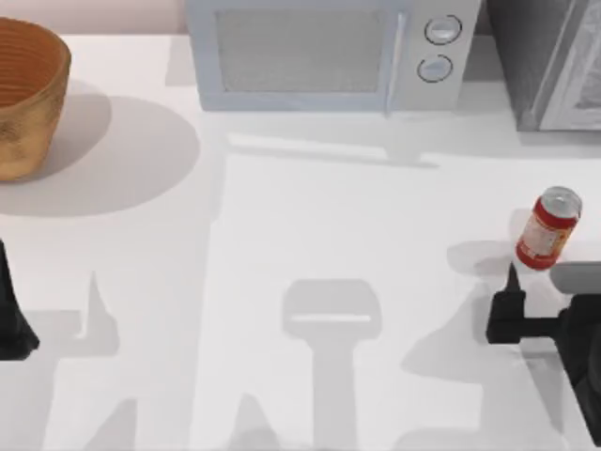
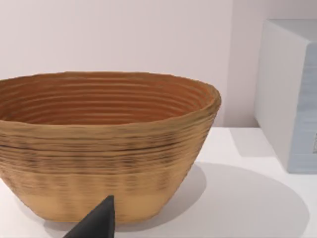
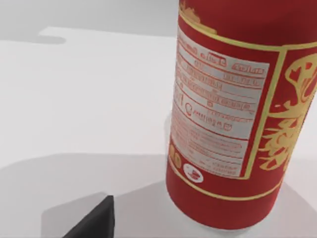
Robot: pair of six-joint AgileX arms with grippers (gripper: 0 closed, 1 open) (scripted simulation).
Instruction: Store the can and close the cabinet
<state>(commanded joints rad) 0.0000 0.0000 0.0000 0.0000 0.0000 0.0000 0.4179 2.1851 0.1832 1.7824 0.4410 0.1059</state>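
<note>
Approach step: can (image 1: 548, 228) stands upright on bench (image 1: 310, 235), well apart from cabinet (image 1: 549, 61). Right hand (image 1: 540, 310) sits just beside can, finger state indiscernible; next move must bracket can. Left hand (image 1: 11, 310) parked.

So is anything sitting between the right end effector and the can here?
Nothing visible. The right end effector sits just in front of the can, which stands upright on bare table with only open surface between them.
</note>
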